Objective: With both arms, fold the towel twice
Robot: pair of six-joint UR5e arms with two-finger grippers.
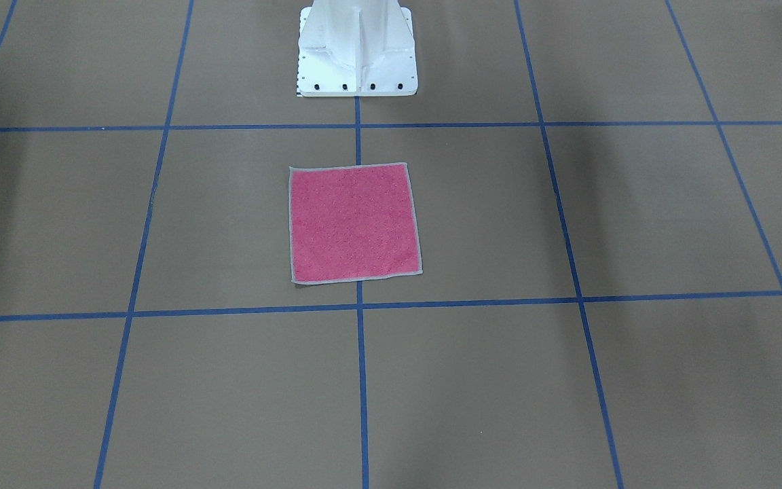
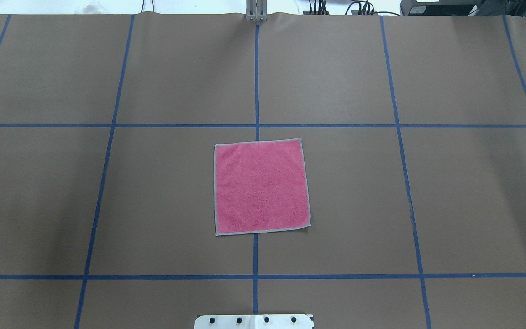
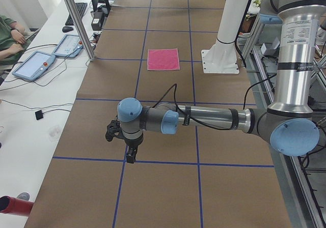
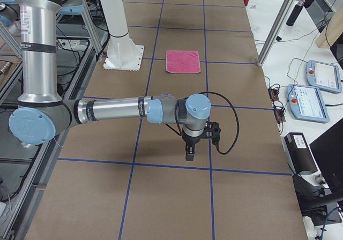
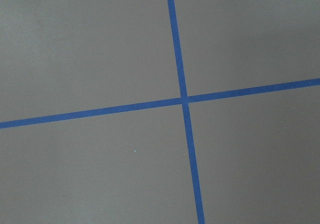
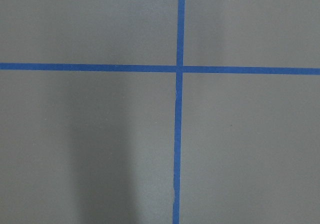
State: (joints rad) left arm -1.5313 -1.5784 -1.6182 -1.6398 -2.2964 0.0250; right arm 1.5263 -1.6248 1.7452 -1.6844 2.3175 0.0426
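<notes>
Desk (image 2: 473,205) is covered in brown paper, marked off in large rectangles by blue tape lines (image 2: 257,82). Lighting is even, with soft shadows on the paper. A white worktop (image 3: 30,116) runs along the desk's operator side and carries two teach pendants (image 3: 34,65) and a keyboard (image 3: 79,11). An aluminium post (image 3: 76,19) stands at its edge. A seated person's green sleeve (image 3: 7,27) shows at the frame edge.

Table (image 2: 473,205): brown cover, marked with blue tape grid (image 2: 257,77). Towel (image 2: 261,186): flat, unfolded, pink face up, at centre, astride one grid line. White base (image 2: 254,321): overhead, at 6 o'clock from towel, apart.
</notes>
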